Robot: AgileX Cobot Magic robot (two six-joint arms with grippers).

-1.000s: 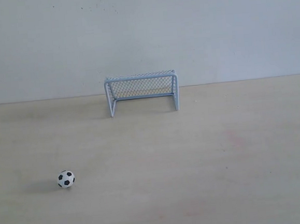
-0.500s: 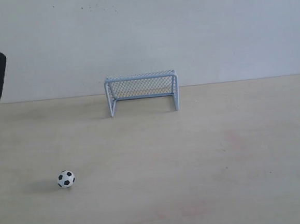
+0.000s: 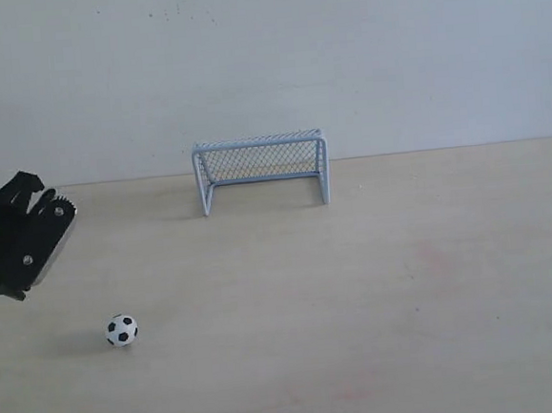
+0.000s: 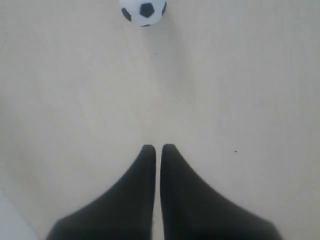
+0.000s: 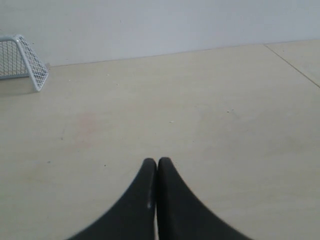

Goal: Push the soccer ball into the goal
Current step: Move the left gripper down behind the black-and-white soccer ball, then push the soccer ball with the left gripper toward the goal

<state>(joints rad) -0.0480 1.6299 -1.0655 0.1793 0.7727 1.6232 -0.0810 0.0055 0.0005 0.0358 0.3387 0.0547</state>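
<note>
The soccer ball (image 3: 121, 330), tiny and white with black patches, rests on the pale wooden table at the front left. It also shows in the left wrist view as the soccer ball (image 4: 143, 11), well ahead of my fingertips. The goal (image 3: 261, 170) stands at the back centre against the wall, its open mouth facing forward. One corner of the goal (image 5: 22, 60) appears in the right wrist view. My left gripper (image 3: 21, 270) hangs above the table, up and to the left of the ball, apart from it. It is shut and holds nothing (image 4: 156, 148). My right gripper (image 5: 157, 162) is shut and empty; the exterior view does not show it.
The table (image 3: 378, 285) is a bare pale wood surface that meets a white wall (image 3: 388, 54) behind the goal. A seam in the table top (image 5: 295, 65) runs off to one side in the right wrist view.
My left gripper has come into the exterior view from the left edge and dropped lower and rightward toward the ball. The ball and the goal have not moved.
</note>
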